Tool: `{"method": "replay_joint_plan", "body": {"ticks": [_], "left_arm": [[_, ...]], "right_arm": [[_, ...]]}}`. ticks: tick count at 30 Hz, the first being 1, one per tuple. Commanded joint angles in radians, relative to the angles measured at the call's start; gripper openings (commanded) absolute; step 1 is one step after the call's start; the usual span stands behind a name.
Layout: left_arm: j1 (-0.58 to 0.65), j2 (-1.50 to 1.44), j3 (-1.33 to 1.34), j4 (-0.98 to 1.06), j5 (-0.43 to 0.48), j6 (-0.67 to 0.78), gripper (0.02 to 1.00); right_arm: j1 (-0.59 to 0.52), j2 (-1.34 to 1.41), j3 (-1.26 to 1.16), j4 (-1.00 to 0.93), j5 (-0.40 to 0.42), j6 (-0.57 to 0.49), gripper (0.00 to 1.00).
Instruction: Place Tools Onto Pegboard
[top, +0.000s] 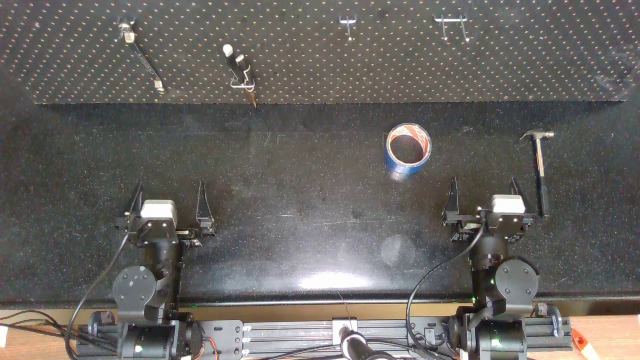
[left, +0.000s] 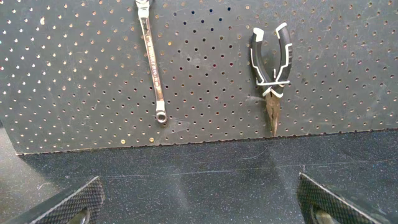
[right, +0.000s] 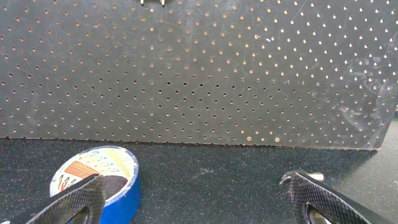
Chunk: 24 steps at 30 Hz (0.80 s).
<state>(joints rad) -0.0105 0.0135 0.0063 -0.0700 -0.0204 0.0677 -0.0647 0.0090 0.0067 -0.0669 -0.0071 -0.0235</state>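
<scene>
From above, we see the wrench (top: 143, 60) and pliers (top: 240, 75) hanging on the pegboard (top: 300, 40). The tape roll (top: 408, 150) and hammer (top: 540, 165) lie on the table (top: 300, 160). The left gripper (top: 169, 186) and right gripper (top: 485, 183) sit near the front, both spread wide. In the left wrist view, wrench and pliers hang apart. In the right wrist view, the tape roll lies on the table before the board.
</scene>
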Motion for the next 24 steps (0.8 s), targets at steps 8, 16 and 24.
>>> {"method": "replay_joint_plan", "body": {"ticks": [8, 16, 24], "left_arm": [[-0.006, -0.01, -0.001, -0.009, 0.018, 0.019, 0.996], [-0.006, -0.01, -0.001, -0.01, 0.018, 0.019, 0.996], [-0.006, -0.01, -0.001, -0.009, 0.018, 0.019, 0.996]], "right_arm": [[-0.004, -0.008, -0.002, -0.005, -0.009, 0.014, 0.954], [-0.004, -0.008, -0.002, 0.001, 0.082, -0.034, 0.956], [0.002, 0.019, 0.004, 0.045, 0.021, -0.011, 0.954]]}}
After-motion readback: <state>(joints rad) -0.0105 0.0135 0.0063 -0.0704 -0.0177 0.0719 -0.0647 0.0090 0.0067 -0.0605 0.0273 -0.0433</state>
